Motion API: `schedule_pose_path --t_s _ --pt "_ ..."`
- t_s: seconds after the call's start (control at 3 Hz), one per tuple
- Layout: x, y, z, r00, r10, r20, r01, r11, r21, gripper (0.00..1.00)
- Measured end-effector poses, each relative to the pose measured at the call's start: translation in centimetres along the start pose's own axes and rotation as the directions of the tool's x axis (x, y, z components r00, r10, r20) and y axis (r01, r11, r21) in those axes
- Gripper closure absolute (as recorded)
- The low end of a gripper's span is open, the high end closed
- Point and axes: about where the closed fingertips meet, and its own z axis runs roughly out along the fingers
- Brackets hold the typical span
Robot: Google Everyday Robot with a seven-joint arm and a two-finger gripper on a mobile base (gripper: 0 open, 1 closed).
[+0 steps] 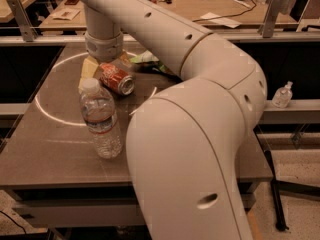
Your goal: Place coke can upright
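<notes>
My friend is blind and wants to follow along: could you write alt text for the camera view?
A white robot arm reaches over a brown table, its pincer down at a red coke can tipped on its side. A clear water bottle stands upright nearer the camera; a green chip bag lies behind the can.

A brown-grey table [50, 149], wooden desks [200, 4] behind, speckled floor [302, 166].

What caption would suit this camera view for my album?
Gripper at a tipped coke can, behind a water bottle on the table.
</notes>
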Motion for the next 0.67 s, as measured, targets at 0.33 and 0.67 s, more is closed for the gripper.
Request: schedule_pose_path --t_s 0.33,0.67 --pt "-0.54 -1.19 0.55 1.0 -0.002 -0.007 0.002 0.9999 0.012 0.0" --pt "0.36 -2.09 1.35 1.0 -0.01 -0.026 0.01 0.9998 0.014 0.18"
